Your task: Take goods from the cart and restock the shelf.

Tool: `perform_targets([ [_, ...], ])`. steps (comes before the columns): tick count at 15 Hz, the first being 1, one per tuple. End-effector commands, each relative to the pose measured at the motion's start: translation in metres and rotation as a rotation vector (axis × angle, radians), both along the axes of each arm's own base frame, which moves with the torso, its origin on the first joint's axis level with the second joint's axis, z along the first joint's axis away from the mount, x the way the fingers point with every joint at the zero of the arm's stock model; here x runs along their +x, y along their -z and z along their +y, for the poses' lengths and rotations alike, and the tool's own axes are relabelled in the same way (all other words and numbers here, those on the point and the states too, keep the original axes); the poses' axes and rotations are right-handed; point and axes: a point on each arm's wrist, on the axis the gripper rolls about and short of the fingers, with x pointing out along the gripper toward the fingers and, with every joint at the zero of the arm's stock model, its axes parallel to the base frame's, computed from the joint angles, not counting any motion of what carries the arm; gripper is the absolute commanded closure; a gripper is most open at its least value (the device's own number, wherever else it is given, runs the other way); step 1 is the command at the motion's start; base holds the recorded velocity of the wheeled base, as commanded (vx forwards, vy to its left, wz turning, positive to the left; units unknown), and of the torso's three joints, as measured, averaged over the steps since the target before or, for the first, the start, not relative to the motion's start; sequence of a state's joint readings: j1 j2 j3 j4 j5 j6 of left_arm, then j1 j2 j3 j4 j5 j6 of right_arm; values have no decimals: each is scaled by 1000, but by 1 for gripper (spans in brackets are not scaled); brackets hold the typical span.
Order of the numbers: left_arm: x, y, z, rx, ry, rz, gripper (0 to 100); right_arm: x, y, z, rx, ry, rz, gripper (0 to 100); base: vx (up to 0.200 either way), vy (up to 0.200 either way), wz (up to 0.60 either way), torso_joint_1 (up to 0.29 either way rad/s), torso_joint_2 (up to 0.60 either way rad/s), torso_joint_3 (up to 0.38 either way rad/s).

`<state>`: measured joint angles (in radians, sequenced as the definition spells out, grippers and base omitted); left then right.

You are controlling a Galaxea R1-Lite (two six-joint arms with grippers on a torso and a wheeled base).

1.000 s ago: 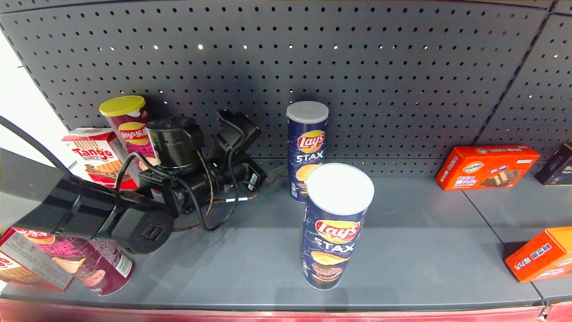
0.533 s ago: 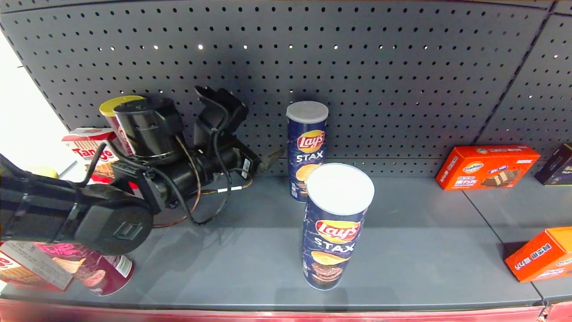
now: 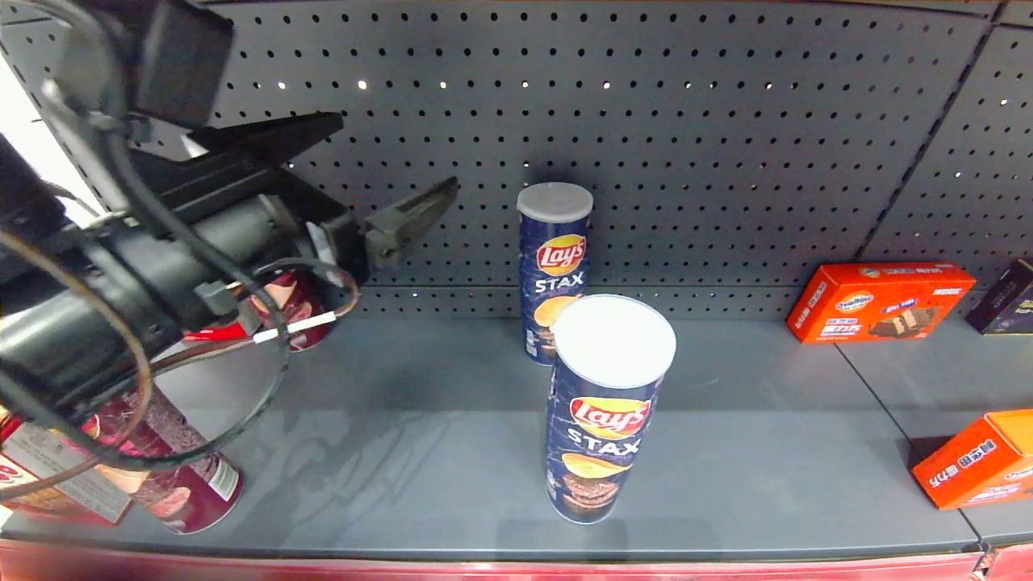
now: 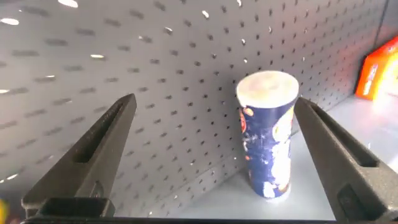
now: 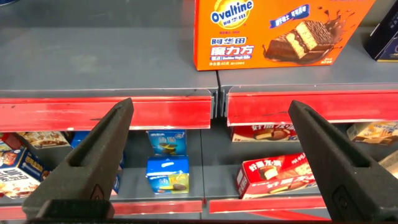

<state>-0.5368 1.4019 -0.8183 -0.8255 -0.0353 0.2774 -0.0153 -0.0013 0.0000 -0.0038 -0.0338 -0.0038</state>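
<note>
Find the left tool (image 3: 395, 153) spread wide with nothing between its fingers, raised over the left end of the shelf (image 3: 767, 452) and aimed toward the rear blue chips can (image 3: 554, 266) against the pegboard wall (image 3: 726, 97). Find the front blue chips can (image 3: 605, 420) upright just ahead of that one, nearer the front edge, well apart from the tool. Note the right tool (image 5: 210, 107), likewise spread and empty, facing the red price rail (image 5: 155, 112) under an orange snack box (image 5: 267, 34). At the left end, count one maroon chips can (image 3: 190, 484) standing upright by the front left corner and a second maroon can (image 3: 294, 298) half hidden behind the arm.

Probably between placements, with both tools free for the next item. Watch the cable loop (image 3: 273, 386) hanging just over the front maroon can: could snag it and drag it off the front edge. Beware a sideways sweep toward the blue cans too; tall and narrow, so likely to topple and roll from even a light knock.
</note>
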Motion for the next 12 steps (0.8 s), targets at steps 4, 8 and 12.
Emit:
perform_targets([
  [4, -115, 19, 59, -95, 80, -66, 0, 0, 0, 0, -1, 0, 1, 0, 0, 0, 0, 0, 0, 0],
  [8, -156, 26, 88, -98, 72, -80, 0, 0, 0, 0, -1, 0, 1, 0, 0, 0, 0, 0, 0, 0],
  [12, -196, 42, 117, -100, -29, -112, 0, 0, 0, 0, -1, 0, 1, 0, 0, 0, 0, 0, 0, 0],
])
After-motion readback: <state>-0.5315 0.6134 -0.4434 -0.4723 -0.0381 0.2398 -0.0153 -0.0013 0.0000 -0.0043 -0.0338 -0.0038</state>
